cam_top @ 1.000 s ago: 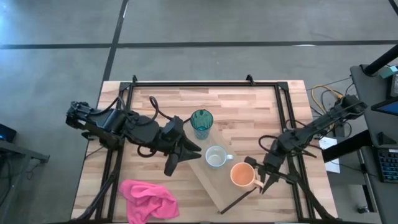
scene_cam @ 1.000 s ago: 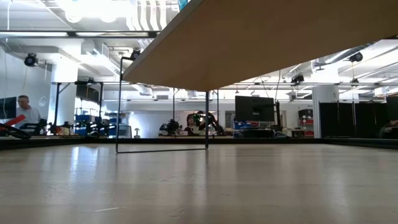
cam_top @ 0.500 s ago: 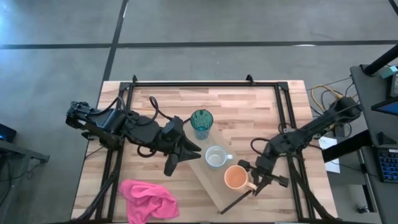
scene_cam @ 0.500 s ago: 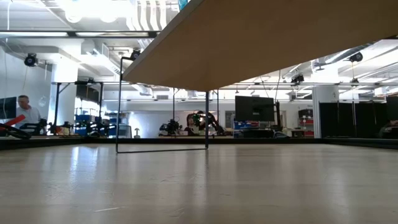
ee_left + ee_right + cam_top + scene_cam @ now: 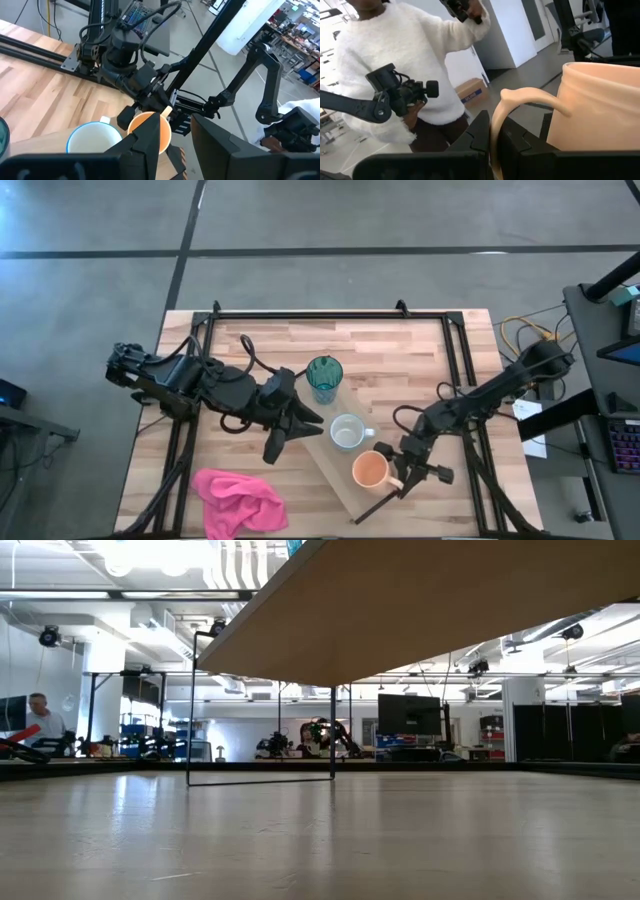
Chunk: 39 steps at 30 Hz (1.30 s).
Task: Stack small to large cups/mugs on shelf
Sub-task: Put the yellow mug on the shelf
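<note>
The shelf (image 5: 350, 480) lies slantwise across the near middle of the table. On it stand the teal tumbler (image 5: 323, 378) at the far end, the whitish mug (image 5: 346, 432) in the middle, and the orange mug (image 5: 370, 470) nearest. The right gripper (image 5: 402, 471) sits just right of the orange mug, fingers clenched on its handle, which points right toward that arm. The left gripper (image 5: 296, 430) waits left of the whitish mug, apparently spread apart, though the angle is poor.
</note>
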Tool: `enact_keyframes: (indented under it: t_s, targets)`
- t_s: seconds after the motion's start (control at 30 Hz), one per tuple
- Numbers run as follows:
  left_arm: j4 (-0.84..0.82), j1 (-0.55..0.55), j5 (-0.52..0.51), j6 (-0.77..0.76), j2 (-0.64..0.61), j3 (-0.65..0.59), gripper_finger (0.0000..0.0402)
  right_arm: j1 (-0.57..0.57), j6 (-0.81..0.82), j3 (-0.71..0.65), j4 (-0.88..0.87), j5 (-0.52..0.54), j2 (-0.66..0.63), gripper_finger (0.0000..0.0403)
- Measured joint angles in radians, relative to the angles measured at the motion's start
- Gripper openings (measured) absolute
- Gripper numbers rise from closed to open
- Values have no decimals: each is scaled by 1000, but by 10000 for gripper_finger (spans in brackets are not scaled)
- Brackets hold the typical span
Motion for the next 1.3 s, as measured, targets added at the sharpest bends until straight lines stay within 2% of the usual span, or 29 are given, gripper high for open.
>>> enact_keyframes:
  t_s: [0.3, 0.57, 0.7, 1.03, 1.3]
  targets:
    - [0, 0, 6, 2, 0, 0, 96, 0, 44, 0, 15, 0, 25, 13]
    - [-12, 0, 14, 22, 0, 0, 96, 0, 51, 4, -43, 2, 23, 13]
    - [-18, 0, 14, 23, 0, 0, 96, 0, 49, 4, -49, 55, 23, 14]
    - [-18, 0, 16, 25, 0, 0, 96, 0, 108, 3, -61, 81, 23, 15]
    - [-17, 0, 16, 25, 0, 0, 96, 0, 123, -4, -97, 93, 29, 74]
